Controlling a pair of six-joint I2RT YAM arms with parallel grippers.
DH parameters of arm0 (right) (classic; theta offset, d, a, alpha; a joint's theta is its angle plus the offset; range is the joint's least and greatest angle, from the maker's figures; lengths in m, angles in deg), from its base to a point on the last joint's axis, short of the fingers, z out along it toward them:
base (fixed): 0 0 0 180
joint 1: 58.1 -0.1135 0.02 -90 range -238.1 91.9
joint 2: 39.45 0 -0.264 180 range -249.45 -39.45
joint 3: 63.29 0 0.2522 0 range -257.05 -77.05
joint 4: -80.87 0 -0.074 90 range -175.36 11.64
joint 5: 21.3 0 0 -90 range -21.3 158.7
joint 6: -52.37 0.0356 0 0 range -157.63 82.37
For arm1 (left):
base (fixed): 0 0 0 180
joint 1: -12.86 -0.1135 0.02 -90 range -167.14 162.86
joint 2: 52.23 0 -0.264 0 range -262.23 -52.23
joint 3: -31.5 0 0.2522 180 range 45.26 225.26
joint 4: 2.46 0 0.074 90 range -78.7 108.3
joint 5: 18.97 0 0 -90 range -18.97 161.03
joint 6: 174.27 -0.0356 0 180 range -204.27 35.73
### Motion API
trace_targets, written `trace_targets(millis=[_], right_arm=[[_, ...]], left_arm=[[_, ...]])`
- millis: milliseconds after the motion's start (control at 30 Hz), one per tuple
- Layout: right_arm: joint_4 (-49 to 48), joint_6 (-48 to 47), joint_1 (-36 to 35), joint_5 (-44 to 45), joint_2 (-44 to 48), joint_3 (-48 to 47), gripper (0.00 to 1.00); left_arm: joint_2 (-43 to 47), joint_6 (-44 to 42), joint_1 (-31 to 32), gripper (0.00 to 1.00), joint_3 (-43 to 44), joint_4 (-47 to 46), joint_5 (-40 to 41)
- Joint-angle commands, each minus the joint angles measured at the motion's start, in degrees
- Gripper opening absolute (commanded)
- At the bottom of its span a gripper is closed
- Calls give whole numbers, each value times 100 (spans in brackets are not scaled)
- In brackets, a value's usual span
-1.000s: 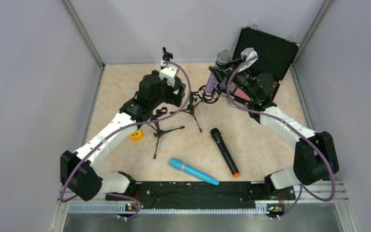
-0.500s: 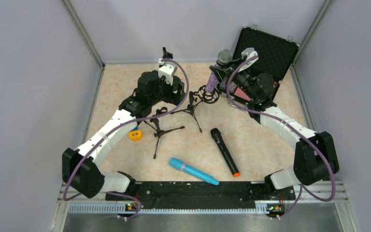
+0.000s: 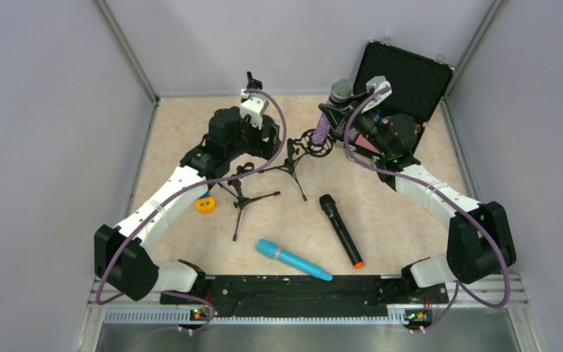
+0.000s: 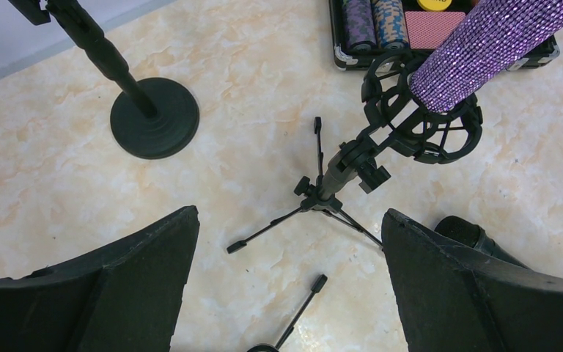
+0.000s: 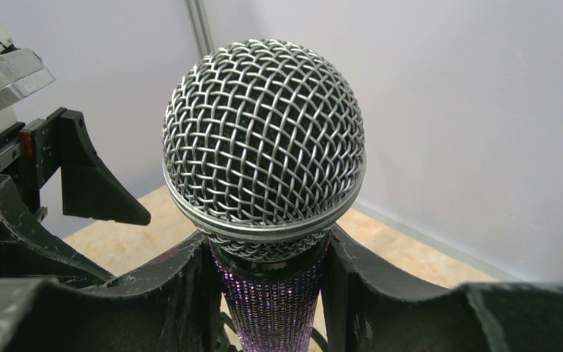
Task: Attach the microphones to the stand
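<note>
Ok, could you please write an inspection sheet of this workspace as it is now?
Surface: beige marbled table.
Job's things: purple microphone tilted, lower end at the ring mount of a tripod stand; blue microphone and black microphone loose near the front; second tripod stand and round-base stand bare.
Clutter: open black case, back right; small orange item.
Grippers: left gripper open above the tripod stand; right gripper shut on the purple microphone.
Cables: purple cables along both arms.
Surroundings: grey walls, metal frame post.

Beige marbled table (image 3: pixel 388 242): black mic (image 3: pixel 341 231) and blue mic (image 3: pixel 297 262) lie in front of the ring-mount tripod (image 3: pixel 293 163), open case (image 3: pixel 403 73) behind-right of it.
</note>
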State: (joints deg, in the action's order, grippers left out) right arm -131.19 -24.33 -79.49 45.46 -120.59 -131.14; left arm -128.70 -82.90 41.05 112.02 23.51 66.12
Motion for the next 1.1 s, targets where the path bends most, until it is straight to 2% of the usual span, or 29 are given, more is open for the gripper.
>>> trace_targets(millis=[0, 1067], right_arm=[[-368, 21, -77, 82, 236, 32, 0], [-74, -270, -279, 271, -365, -92, 0]], left_arm=[[6, -36, -3, 99, 243, -100, 26], [34, -36, 42, 99, 213, -158, -63]])
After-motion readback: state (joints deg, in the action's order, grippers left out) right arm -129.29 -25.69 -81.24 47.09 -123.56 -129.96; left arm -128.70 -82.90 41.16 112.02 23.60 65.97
